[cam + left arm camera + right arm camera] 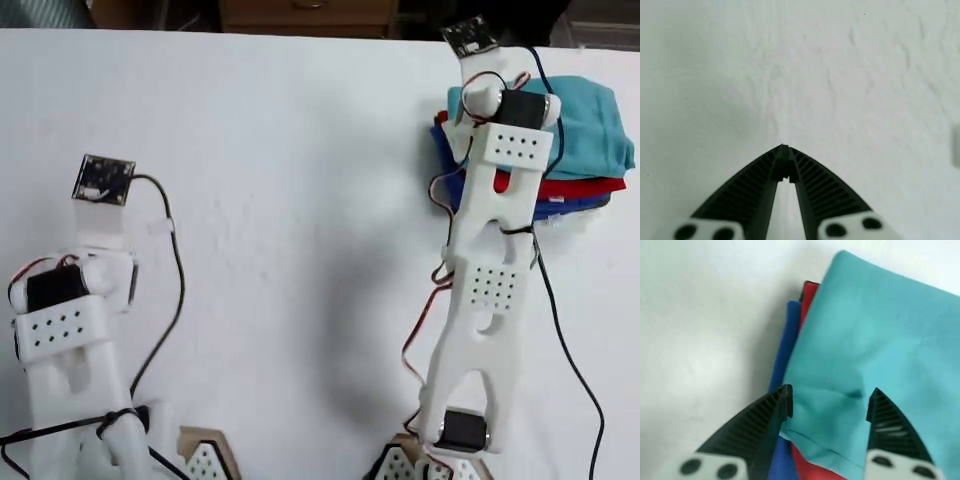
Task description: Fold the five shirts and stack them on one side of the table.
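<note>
A stack of folded shirts lies at the table's far right: a teal shirt on top, a red shirt under it and a blue shirt below that. The right arm stretches out to the stack's left edge. In the right wrist view my right gripper is open over the corner of the teal shirt, with the red shirt and blue shirt edges showing beside it. My left gripper is shut and empty above the bare table, at the near left.
The white table spreads wide between the two arms. The left arm stands at the near left with its cable looping beside it. Both arm bases sit at the table's front edge.
</note>
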Robot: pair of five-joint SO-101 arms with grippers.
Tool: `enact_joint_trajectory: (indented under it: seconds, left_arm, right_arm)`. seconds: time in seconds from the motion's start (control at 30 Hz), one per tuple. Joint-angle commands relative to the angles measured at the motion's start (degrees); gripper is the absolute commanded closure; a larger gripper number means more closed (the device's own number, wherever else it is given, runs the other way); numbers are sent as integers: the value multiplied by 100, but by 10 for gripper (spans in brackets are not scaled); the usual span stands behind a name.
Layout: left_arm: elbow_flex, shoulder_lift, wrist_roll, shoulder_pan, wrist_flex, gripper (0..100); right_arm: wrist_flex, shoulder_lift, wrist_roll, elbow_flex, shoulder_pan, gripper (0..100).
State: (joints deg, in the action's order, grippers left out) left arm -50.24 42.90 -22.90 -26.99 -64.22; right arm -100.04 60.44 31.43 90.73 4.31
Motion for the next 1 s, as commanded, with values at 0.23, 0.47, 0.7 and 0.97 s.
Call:
enact_joint_trajectory:
  seconds: [0.23,0.47,0.7,0.97]
  left_arm:
    - [-716,123,0,-44,721,973]
    - [-558,123,44,-44,782,973]
    - [-479,123,53,-44,774,973]
    - [-488,123,53,-44,774,973]
  right_arm:
    - [-127,-673,-9,-923,-154,752]
    - [-127,-664,132,-1345,119,752]
    - [-13,-690,791,-1398,391,784]
    - [110,-716,949,-818,804,960]
